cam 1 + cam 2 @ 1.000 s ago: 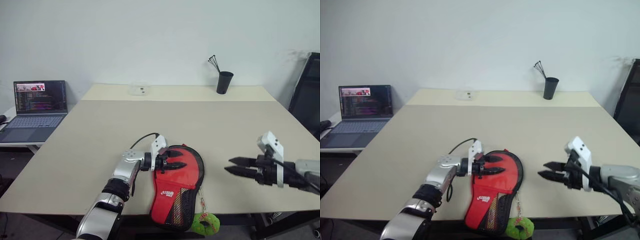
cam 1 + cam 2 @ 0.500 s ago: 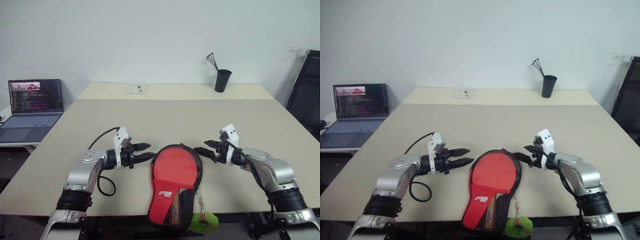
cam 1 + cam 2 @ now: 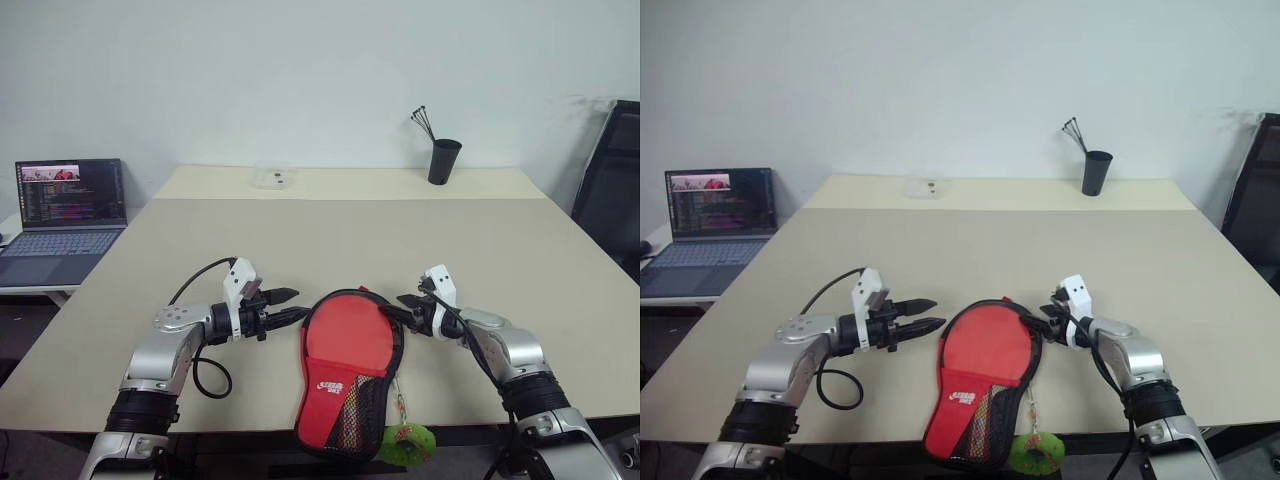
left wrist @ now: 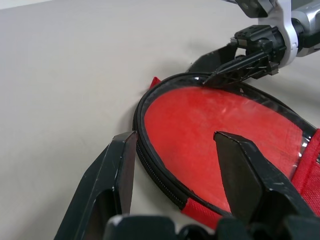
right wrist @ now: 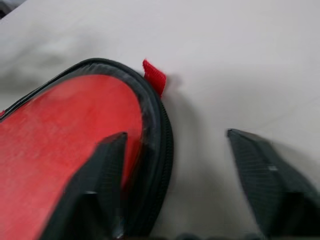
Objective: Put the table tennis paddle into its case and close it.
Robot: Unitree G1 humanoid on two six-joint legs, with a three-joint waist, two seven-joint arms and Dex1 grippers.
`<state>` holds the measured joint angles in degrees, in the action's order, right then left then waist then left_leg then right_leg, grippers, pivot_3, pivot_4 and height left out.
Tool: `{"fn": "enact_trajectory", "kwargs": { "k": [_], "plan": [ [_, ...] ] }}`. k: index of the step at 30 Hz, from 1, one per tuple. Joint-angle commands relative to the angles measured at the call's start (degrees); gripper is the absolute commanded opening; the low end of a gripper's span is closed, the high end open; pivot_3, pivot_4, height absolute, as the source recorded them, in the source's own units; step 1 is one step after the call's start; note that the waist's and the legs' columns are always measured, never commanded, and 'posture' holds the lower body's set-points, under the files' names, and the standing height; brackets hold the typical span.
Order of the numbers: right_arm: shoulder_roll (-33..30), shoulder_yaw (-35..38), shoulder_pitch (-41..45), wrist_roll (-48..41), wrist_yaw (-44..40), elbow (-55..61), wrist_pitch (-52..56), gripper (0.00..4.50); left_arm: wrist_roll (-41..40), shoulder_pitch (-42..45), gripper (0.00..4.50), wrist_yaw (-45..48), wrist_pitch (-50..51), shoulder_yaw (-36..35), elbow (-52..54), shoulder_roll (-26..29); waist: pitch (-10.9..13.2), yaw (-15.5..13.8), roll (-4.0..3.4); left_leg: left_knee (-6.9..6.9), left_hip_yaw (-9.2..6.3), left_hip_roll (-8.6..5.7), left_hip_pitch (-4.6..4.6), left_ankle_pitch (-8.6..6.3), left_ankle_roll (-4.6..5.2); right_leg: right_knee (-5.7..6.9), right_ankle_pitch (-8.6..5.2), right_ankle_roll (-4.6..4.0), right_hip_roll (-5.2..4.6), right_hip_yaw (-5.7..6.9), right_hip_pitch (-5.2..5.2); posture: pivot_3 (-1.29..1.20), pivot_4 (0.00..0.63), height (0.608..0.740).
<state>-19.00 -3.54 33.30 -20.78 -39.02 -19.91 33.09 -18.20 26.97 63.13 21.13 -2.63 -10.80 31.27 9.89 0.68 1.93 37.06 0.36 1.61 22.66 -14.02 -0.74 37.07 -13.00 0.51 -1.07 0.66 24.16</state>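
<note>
The case lies at the table's front edge, its red side with white logo and mesh pocket facing up and its black zipper rim closed around the top. Inside shows the round red face of the table tennis paddle; its handle is hidden. My left gripper hovers open just left of the case, apart from it. My right gripper is open at the case's upper right rim, one finger over the zipper edge and the other over bare table. A red tab sticks out from the rim.
A green charm hangs from the case over the table edge. At the far side stand a black cup with sticks and a small clear box. A laptop sits on a side desk at left, a black chair at right.
My left gripper has drawn off the case to the left. My right arm has swung in from the right and down to the case's upper right rim.
</note>
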Motion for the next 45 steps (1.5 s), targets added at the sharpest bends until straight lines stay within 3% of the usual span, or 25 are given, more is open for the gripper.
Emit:
{"fn": "enact_trajectory", "kwargs": {
  "k": [1, 7, 15, 28, 42, 45],
  "plan": [
    [0.89, -0.25, 0.54, 0.08, -1.45, 2.05, -0.3, 2.09, -1.25, 0.11, 2.67, -0.14, -0.56, 0.13, 2.35, 0.0, 0.0, 0.05, 0.0, 0.0, 0.0, 0.0, 0.0, 0.0, 0.0, 0.0, 0.0, 0.0, 0.0, 0.0, 0.0, 0.0, 0.15, 0.74],
    [0.9, -1.26, 0.68, 1.65, -2.21, 3.96, -0.86, 0.03, -1.15, -0.32, 2.67, -0.51, -0.79, 0.32, 2.65, -0.36, 0.0, 0.21, 0.0, 0.0, -0.02, 0.0, 0.0, 0.0, 0.0, 0.0, 0.0, 0.0, -0.01, -0.01, 0.0, 0.0, 0.15, 0.74],
    [0.84, -0.84, 5.42, 4.77, -2.99, -1.11, -4.37, 0.03, -0.99, -0.62, 2.67, -0.76, -1.05, 1.16, 3.31, -0.95, 0.01, 0.38, -0.01, 0.02, 0.0, -0.02, 0.0, 0.0, 0.0, 0.01, 0.0, 0.0, -0.01, -0.02, 0.0, 0.0, 0.15, 0.74],
    [4.02, -0.37, 19.4, 9.8, -4.55, -21.94, -15.1, 0.03, -1.02, -1.09, 2.67, -1.0, -1.45, 2.4, 3.91, -1.31, 0.03, 0.91, -0.04, 0.0, 0.11, 0.0, 0.03, 0.0, -0.01, 0.01, 0.06, -0.09, -0.02, -0.02, 0.03, 0.0, 0.15, 0.74],
    [5.73, 0.24, 24.25, 14.54, -2.21, -35.99, -20.48, 0.03, -0.94, -1.03, 2.67, -0.71, -1.37, 3.08, 4.23, -1.7, 0.03, 0.97, -0.05, 0.01, 0.1, -0.01, 0.0, 0.01, -0.01, 0.06, 0.08, -0.12, -0.04, -0.07, 0.03, 0.0, 0.15, 0.74],
    [5.37, 1.77, 24.86, 14.06, -0.83, -37.21, -20.22, 0.71, -0.86, -0.32, 2.67, 1.75, -1.67, 4.58, 3.84, -1.07, 0.03, 0.94, -0.05, 0.02, 0.1, -0.01, -0.02, 0.01, -0.02, 0.09, 0.08, -0.13, -0.06, -0.07, 0.02, 0.0, 0.15, 0.74]
  ]
}}
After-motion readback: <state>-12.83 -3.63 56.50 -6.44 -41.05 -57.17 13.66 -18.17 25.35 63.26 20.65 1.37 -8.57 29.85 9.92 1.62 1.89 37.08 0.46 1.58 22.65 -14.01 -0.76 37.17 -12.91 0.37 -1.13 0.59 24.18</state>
